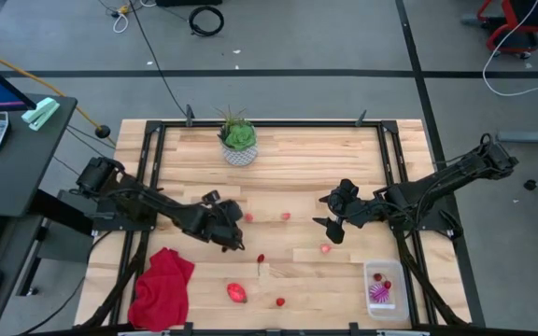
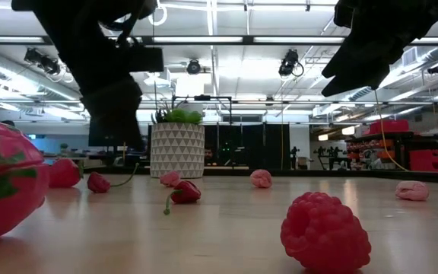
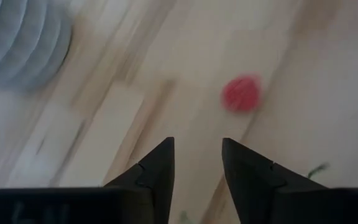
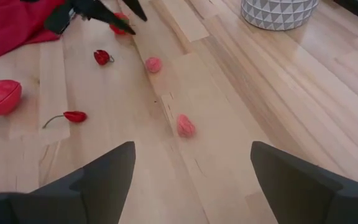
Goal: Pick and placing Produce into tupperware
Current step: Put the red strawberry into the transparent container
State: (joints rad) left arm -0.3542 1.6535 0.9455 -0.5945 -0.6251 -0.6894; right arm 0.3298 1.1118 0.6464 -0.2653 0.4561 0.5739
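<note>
Small red and pink berry pieces lie scattered on the wooden table (image 1: 278, 177): two at mid-table (image 1: 247, 217) (image 1: 285, 217), one with a stem (image 1: 261, 259), one pink (image 1: 326, 248), one near the front edge (image 1: 280, 301). The larger red-pink oval piece (image 1: 237, 292) lies near the front edge. The clear tupperware (image 1: 386, 289) stands at the front right and holds the purple ribbed ball (image 1: 379, 294) and a few red pieces. My left gripper (image 3: 197, 149) is open and empty above the table, close to a red berry (image 3: 241, 93). My right gripper (image 4: 191, 152) is wide open and empty above a pink berry (image 4: 185, 126).
A green plant in a white patterned pot (image 1: 239, 142) stands at the far middle. A red cloth (image 1: 163, 287) lies at the front left. Black frame rails (image 1: 395, 177) run along the table's sides.
</note>
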